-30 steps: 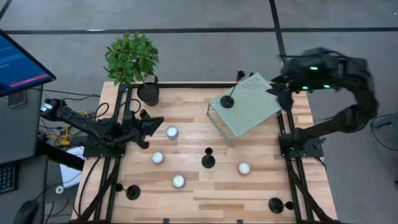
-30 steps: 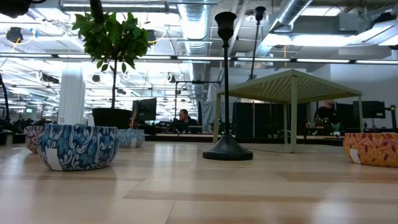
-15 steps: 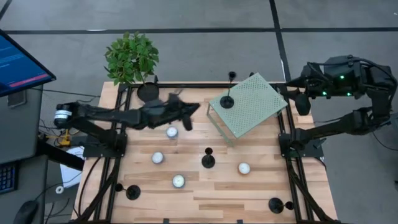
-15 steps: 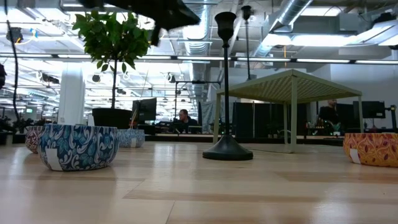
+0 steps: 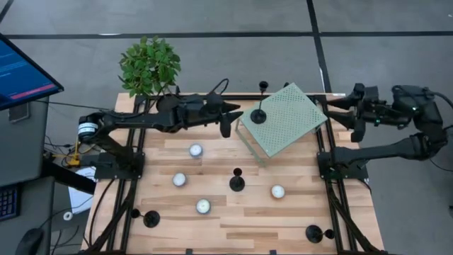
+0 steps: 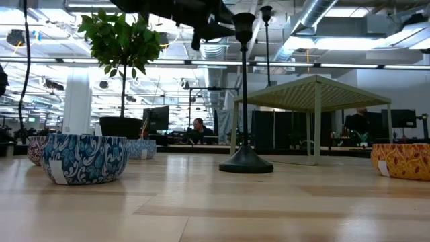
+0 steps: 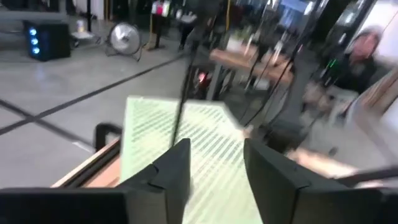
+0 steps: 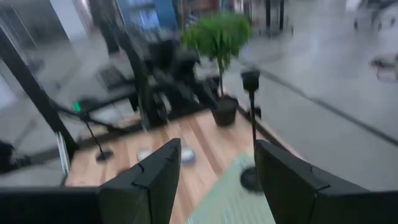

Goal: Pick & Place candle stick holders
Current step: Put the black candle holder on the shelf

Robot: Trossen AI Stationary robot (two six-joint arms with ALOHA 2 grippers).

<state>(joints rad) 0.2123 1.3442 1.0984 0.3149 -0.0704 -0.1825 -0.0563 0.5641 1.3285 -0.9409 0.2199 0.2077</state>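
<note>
One black candle stick holder point(image 5: 259, 115) stands by its disc base on the green perforated stand point(image 5: 287, 120); its stem point(image 8: 252, 118) shows in the right wrist view. Another holder point(image 5: 237, 183) stands mid-table, and is tall in the low view point(image 6: 243, 101). Others stand at the front left point(image 5: 151, 218) and the front right point(image 5: 313, 232). My left gripper point(image 5: 230, 117) hovers open just left of the stand, its fingers point(image 7: 214, 177) level, pointing at it. My right gripper point(image 5: 338, 112) is open point(image 8: 217, 180) beyond the stand's right corner.
White tealight candles point(image 5: 195, 150), point(image 5: 180, 180), point(image 5: 203, 206), point(image 5: 277, 191) sit around the middle holder; in the low view they sit in patterned cups point(image 6: 84, 158). A potted plant point(image 5: 150, 67) stands at the far left corner. A monitor point(image 5: 25, 74) is off the table's left.
My left gripper has swung from the table's left side toward the far edge and right, rising, and now hovers beside the green stand. My right gripper has drawn back from the stand's far right corner toward the table's right edge. The holder on the stand was leaning right and has come upright; the others have not moved.
</note>
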